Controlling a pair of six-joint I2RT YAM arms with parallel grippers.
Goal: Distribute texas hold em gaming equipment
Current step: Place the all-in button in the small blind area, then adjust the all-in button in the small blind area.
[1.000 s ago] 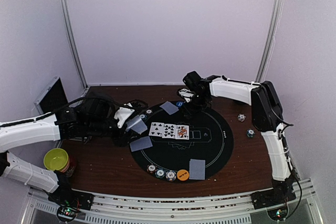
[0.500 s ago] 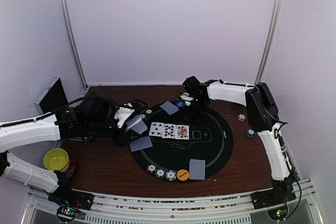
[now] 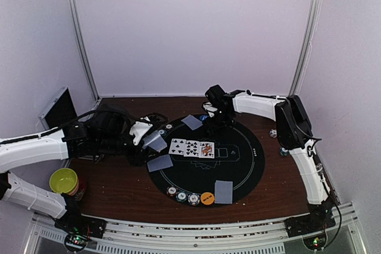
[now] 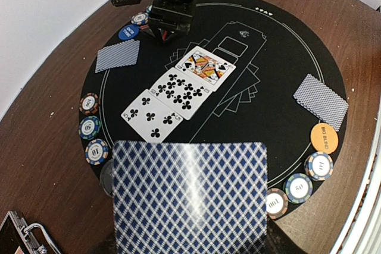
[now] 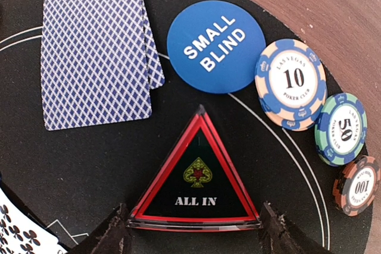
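My right gripper (image 3: 214, 121) is at the far edge of the black round mat (image 3: 244, 165). Its jaws close on the base corners of the red triangle "ALL IN" marker (image 5: 196, 176), which lies low over the mat. Beside it are the blue "SMALL BLIND" button (image 5: 215, 46), three striped chips (image 5: 291, 83) and a small pile of blue-backed cards (image 5: 95, 46). My left gripper (image 3: 149, 142) holds a blue-backed stack of cards (image 4: 190, 197) over the mat's left edge; the stack hides its fingers. Three face-up cards (image 4: 178, 90) lie mid-mat.
Card piles lie on the mat's left (image 3: 159, 163) and near side (image 3: 223, 191), with three chips (image 3: 181, 196) and an orange button (image 3: 207, 198) there. Three chips (image 4: 89, 129) sit at the left edge. Loose chips (image 3: 273, 133) lie on the table right. A yellow-green bowl (image 3: 63, 180) stands near left.
My right gripper has shifted a little to the left along the mat's far edge with the triangle marker. The left arm and its cards have not moved.
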